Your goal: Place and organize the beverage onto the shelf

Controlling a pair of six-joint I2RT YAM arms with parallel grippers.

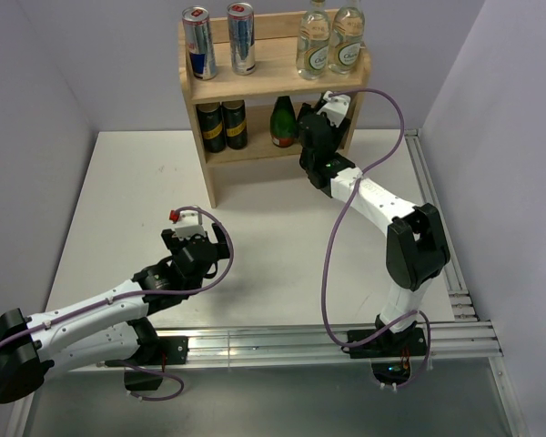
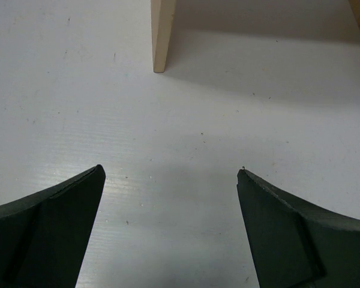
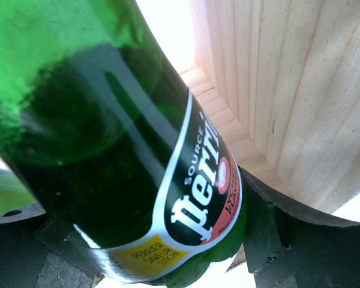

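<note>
The wooden shelf (image 1: 275, 80) stands at the back of the table. Its top tier holds two silver-and-blue cans (image 1: 198, 44) on the left and two clear bottles (image 1: 314, 41) on the right. One green bottle (image 1: 284, 121) stands on the lower tier. Just right of it, my right gripper (image 1: 322, 116) reaches into that tier, shut on a second green bottle (image 3: 108, 120). That bottle fills the right wrist view between the fingers (image 3: 270, 222) and sits beside the shelf's inner side panel (image 3: 300, 90). My left gripper (image 1: 197, 238) (image 2: 171, 171) hangs open over bare table, facing the shelf leg (image 2: 161, 36).
Two short dark drinks with gold labels (image 1: 222, 125) stand at the left of the lower tier. A purple cable (image 1: 332, 246) loops from the right arm. Aluminium rails (image 1: 437, 218) run along the right and near table edges. Walls close in both sides.
</note>
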